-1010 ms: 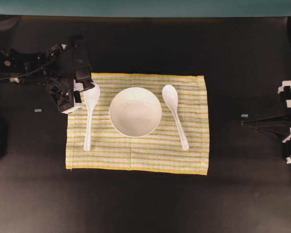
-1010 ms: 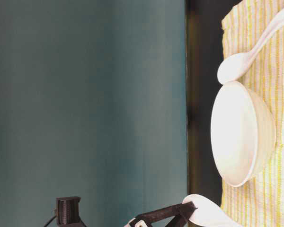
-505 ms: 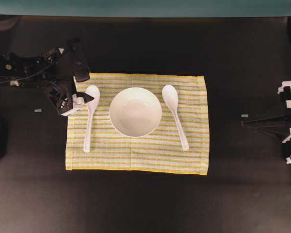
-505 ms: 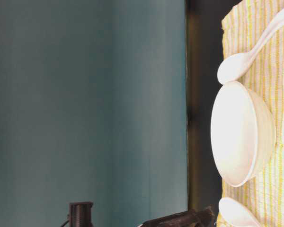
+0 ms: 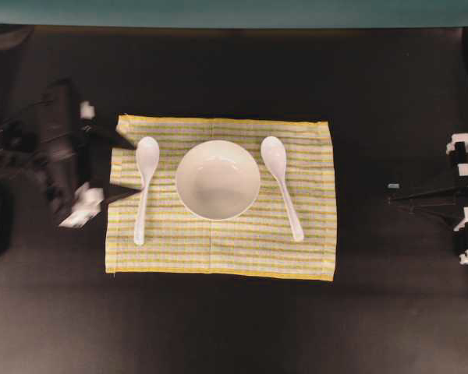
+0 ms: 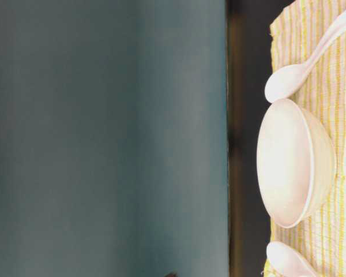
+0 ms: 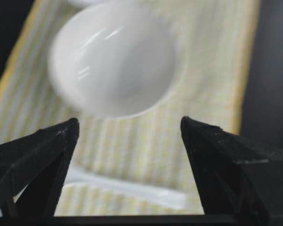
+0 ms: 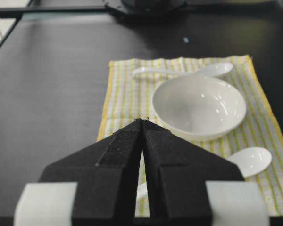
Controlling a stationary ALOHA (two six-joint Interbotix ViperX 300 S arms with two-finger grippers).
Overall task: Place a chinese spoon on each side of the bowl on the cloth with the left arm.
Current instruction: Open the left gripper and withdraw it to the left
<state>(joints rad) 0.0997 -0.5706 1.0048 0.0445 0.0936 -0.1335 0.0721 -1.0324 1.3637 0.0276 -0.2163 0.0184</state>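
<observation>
Left jaws gape beside one cloth (image 5: 218, 257), one bowl (image 5: 218, 179), two spoons (image 5: 144, 187).

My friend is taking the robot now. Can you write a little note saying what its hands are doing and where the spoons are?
Left gripper: open, empty, at the cloth's left edge.
Right gripper: shut, empty, parked at the table's right.
Bowl: middle of the striped cloth.
Left spoon and right spoon: flat on the cloth, one each side of the bowl.
Done: both spoons placed.
Left: probably nothing but pulling the left arm clear.
</observation>
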